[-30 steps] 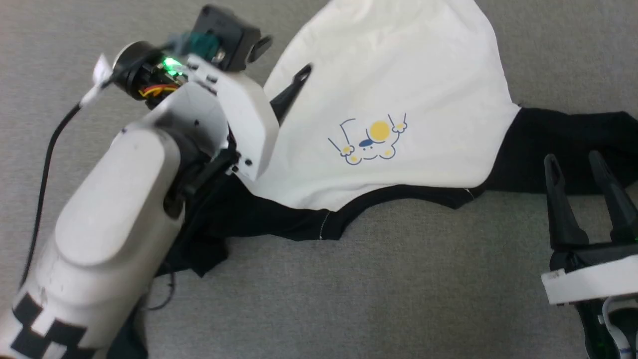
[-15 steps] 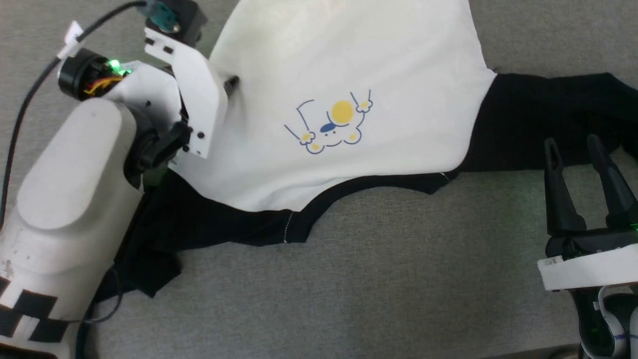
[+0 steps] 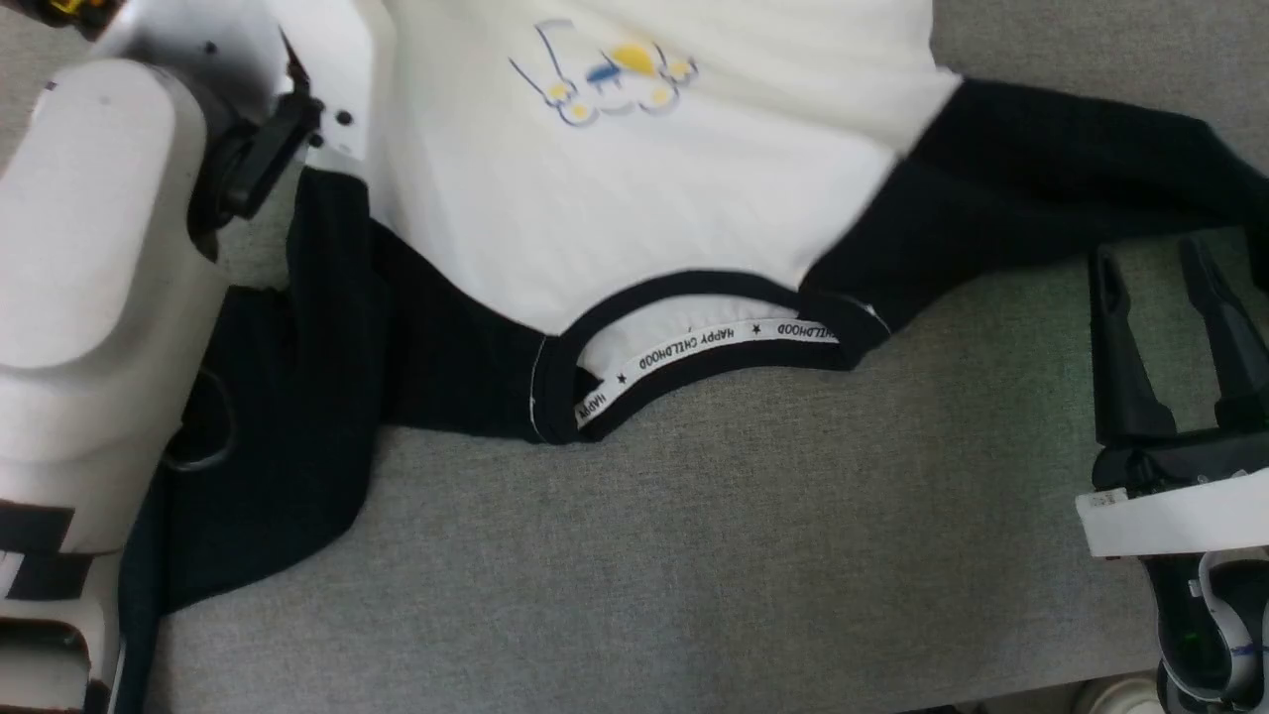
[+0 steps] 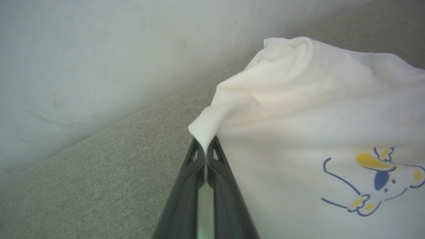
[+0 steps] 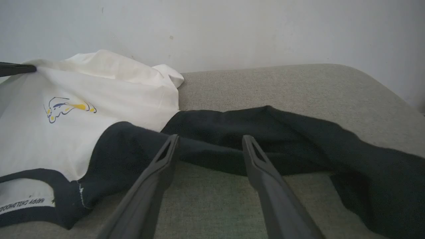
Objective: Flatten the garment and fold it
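My left claw point(image 4: 206, 147), spread wide 1 second ago, now pinches a fold at the white edge of the T-shirt point(image 3: 634, 208), the hold I judge necessary for pulling it flat. My right claw point(image 3: 1145, 256) waits agape just short of 1 black sleeve point(image 3: 1041, 188). The T-shirt sprawls toward the far edge of the grey padded surface point(image 3: 694, 555), its white body bunched, its collar point(image 3: 694, 288) nearest me.
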### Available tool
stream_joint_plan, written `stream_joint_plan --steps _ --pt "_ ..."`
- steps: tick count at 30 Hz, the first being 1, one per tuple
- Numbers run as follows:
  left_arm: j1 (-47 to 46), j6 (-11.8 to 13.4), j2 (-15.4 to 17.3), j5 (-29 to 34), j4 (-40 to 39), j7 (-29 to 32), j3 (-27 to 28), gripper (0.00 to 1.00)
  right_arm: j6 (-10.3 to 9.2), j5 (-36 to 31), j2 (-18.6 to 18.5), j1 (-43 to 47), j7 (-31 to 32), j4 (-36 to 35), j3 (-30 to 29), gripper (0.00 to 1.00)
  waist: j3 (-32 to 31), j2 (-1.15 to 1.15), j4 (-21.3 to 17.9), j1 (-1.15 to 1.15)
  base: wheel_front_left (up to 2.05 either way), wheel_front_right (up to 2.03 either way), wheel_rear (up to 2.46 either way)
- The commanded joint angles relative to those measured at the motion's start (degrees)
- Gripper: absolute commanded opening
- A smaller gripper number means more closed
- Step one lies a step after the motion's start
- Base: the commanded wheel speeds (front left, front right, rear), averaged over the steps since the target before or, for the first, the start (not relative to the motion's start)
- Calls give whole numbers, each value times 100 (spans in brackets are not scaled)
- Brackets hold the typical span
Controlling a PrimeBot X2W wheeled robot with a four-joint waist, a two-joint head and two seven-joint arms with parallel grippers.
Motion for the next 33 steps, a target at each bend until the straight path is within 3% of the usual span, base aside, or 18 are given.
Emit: stream_joint_plan --steps 1,3,4,6,7,8,9,13,18,23,26,33 --pt "-53 58 6 61 102 -120 31 0 -5 36 -22 -81 -49 1 26 100 51 0 -36 -1 0 0 0" --pt "-86 119 -5 154 299 -332 30 3 -5 34 -20 -82 -67 33 44 100 79 0 -57 -1 0 0 0" --pt "-67 147 -22 166 411 -402 30 20 -5 33 -17 -83 -78 50 52 100 88 0 -67 -1 0 0 0" --pt "-10 183 -58 152 611 -508 34 29 -5 34 -9 -91 -96 83 65 100 99 0 -84 -1 0 0 0" --pt "29 203 -72 139 700 -542 37 42 -5 34 -5 -95 -104 99 68 100 98 0 -87 -1 0 0 0" --pt "66 214 -94 113 778 -585 45 95 -5 34 -2 -98 -108 113 70 100 94 0 -87 -1 0 0 0" --pt "95 228 -121 80 840 -640 65 100 -5 33 1 -101 -108 125 68 100 86 0 -80 -1 0 0 0" --pt "138 177 -258 -117 842 -937 172 100 -5 17 -19 -80 -91 153 19 100 -51 0 19 -1 0 0 0" --pt "309 116 -379 -192 258 -1692 260 100 -5 -50 -18 38 -60 131 -2 100 -466 0 208 -1 0 0 0" --pt "1151 328 -394 -233 -773 -2379 342 100 -5 -116 37 237 33 118 15 100 -1011 0 380 -1 0 0 0" --pt "1997 616 -342 -209 -1487 -2717 376 100 -5 -162 87 402 103 97 -3 100 -1304 0 473 -1 0 0 0" --pt "4527 1728 -491 -308 -2908 -3619 683 100 -5 -219 210 782 224 0 0 100 -1721 0 583 -1 0 0 0"
